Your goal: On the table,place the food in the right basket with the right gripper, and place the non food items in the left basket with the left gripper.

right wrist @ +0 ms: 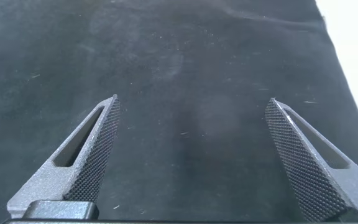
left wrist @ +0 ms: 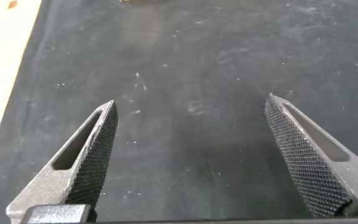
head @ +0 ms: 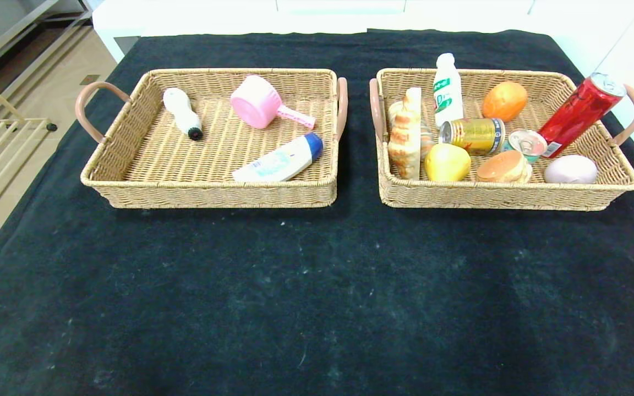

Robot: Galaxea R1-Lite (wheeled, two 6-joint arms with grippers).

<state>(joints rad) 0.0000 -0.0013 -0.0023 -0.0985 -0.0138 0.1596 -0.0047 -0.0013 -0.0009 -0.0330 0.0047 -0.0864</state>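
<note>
- The left gripper [left wrist: 190, 106] hung over the bare black tablecloth [head: 317, 286], its fingers spread wide with nothing between them; it lay out of the head view.
- The right gripper [right wrist: 191, 102] hung over the same cloth near the table's right edge, fingers likewise spread and empty.
- In the left basket [head: 212, 190], a white tube with a blue cap [head: 279, 160] lay nearest, cap pointing away and right; its print was unreadable. Beyond it lay a pink scoop [head: 259, 106], handle to the right, and a white bottle [head: 182, 112], its dark end toward the near side.
- In the right basket [head: 507, 195], a yellow pear [head: 447, 162], a bun [head: 503, 167] and a pale egg [head: 570, 169] sat nearest. Behind them were a croissant [head: 405, 135], a gold can [head: 474, 135] on its side and a red can [head: 580, 114] leaning on the right rim. Farthest were an upright white bottle with a green label [head: 447, 91] and an orange [head: 504, 100].
</note>
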